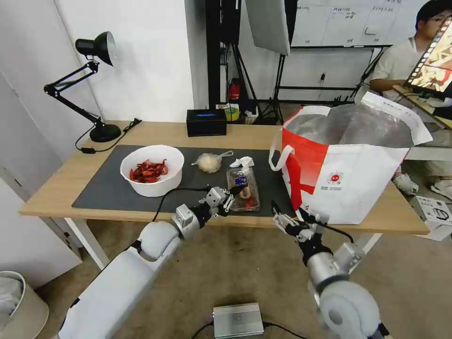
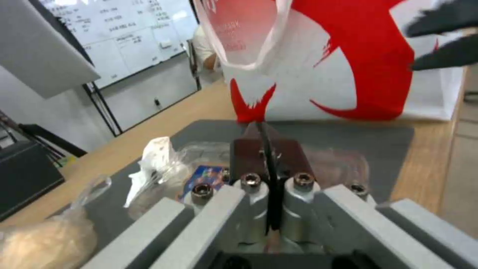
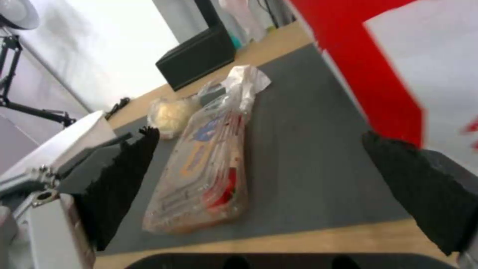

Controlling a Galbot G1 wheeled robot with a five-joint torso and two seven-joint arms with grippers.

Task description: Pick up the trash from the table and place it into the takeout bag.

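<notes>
Meanwhile left tool (image 1: 234, 194), fingers together, hovers above glossy clamshell box (image 1: 243, 188); right tool (image 1: 288, 213) spread.

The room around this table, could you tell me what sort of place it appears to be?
Probably a lab or studio set up for recording: a whiteboard on the back wall, light stands behind the table, and a desk lamp on it.

The left gripper (image 1: 237, 190) covers the near-left corner of the clamshell box (image 1: 246, 188). The takeout bag (image 2: 348, 56) is cut off at the left wrist view's edge; its far side is hidden behind its near wall.
</notes>
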